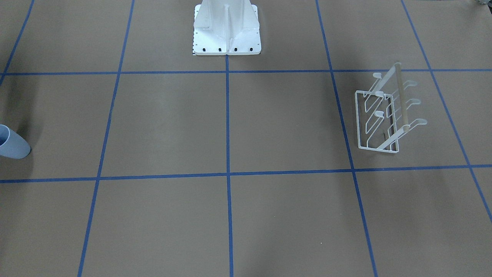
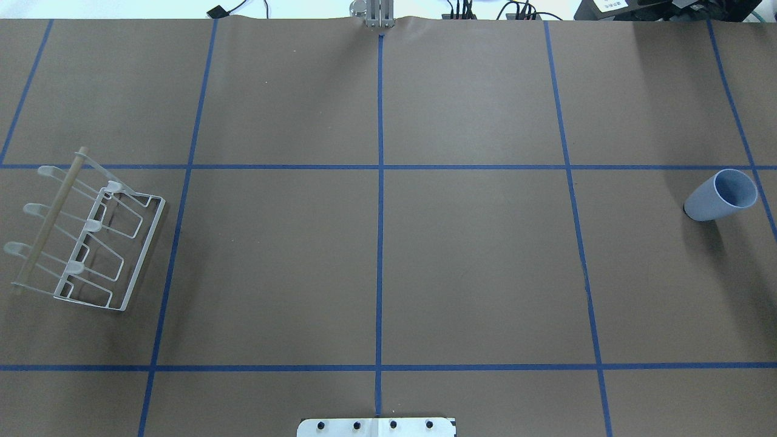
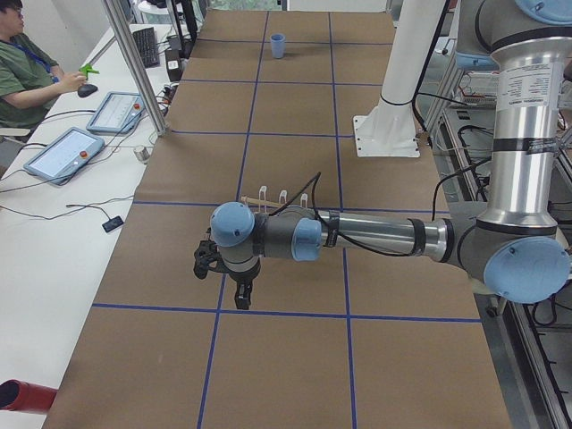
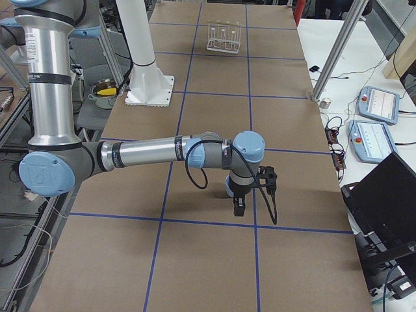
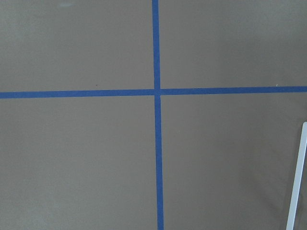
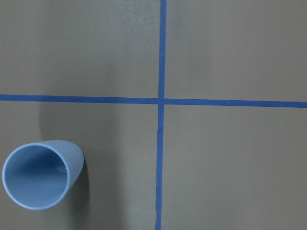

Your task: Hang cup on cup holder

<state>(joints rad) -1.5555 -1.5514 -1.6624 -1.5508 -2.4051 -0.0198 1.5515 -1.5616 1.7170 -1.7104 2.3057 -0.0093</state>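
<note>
The pale blue cup (image 2: 719, 195) stands upright, mouth up, near the table's right end; it also shows in the front view (image 1: 11, 143), far off in the left side view (image 3: 278, 45), and at the lower left of the right wrist view (image 6: 41, 175). The white wire cup holder (image 2: 85, 237) stands near the table's left end (image 1: 380, 119), its prongs bare. My left gripper (image 3: 234, 290) hangs above the table just beyond the cup holder (image 3: 281, 198). My right gripper (image 4: 238, 205) hangs above the table near the cup. Both are open.
The white robot pedestal (image 1: 226, 30) stands at the table's middle edge. Blue tape lines (image 2: 380, 200) grid the brown table. An operator (image 3: 22, 71) sits beside touch pendants (image 3: 63, 152) on the side desk. A laptop (image 4: 383, 195) is at the far side.
</note>
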